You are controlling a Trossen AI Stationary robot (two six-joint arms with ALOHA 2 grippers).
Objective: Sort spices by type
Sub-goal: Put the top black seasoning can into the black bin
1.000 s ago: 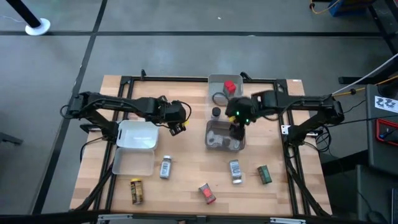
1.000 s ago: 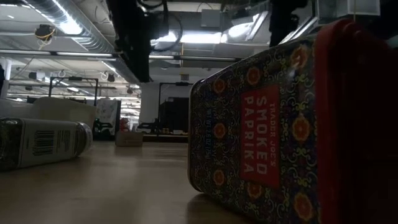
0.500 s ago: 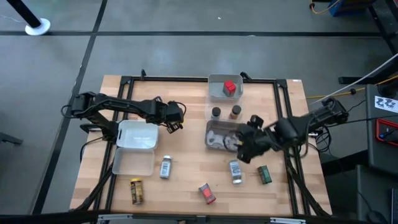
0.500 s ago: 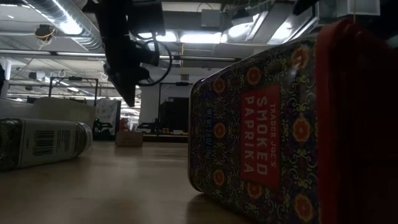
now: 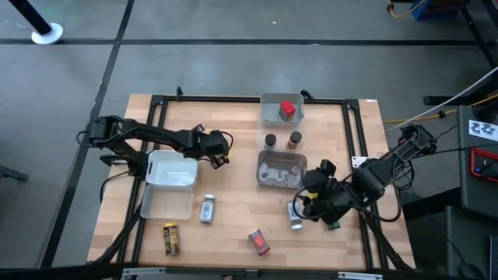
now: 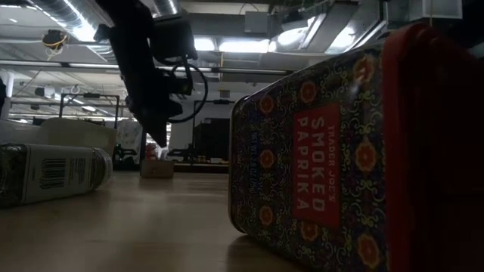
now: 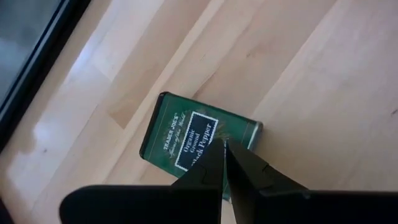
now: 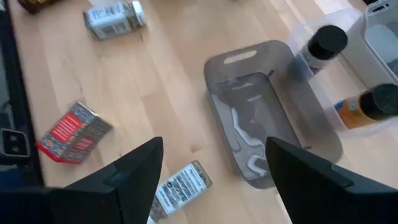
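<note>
**Right tool spread over the silver jar, left tool pinched above a green tin**

Clock directions follow the overhead view, with 12 o'clock at the far edge of the wooden desk (image 5: 233,117).

The right tool (image 5: 310,204) hangs toward 4 o'clock of the desk, its fingers well apart and gripping nothing. It is directly over the near silver-grey labelled jar (image 5: 294,215), which lies on its side on the wood. A green rectangular tin (image 5: 331,219) lies just beside that jar, at its 3 o'clock. At the tool's 11 o'clock is the smoky grey plastic tray (image 5: 280,169). Beyond it, toward 12 o'clock, a small round dark-capped jar (image 5: 270,141) and an orange-brown jar (image 5: 294,140) stand side by side in a clear tray. A red box (image 5: 287,109) sits in another tray farther on.

The left tool (image 5: 220,152) is at about 10 o'clock, by the far corner of the clear lidded plastic tray (image 5: 167,183). Its wrist camera shows the fingertips (image 7: 222,155) pressed together, with a green black-pepper tin (image 7: 199,134) lying flat on the wood beneath them, not gripped.

Along the near edge, from 7 to 6 o'clock, lie a yellow jar (image 5: 170,239), a second silver-grey jar (image 5: 207,209) and a red patterned paprika box (image 5: 259,242), each apart from the others.
</note>
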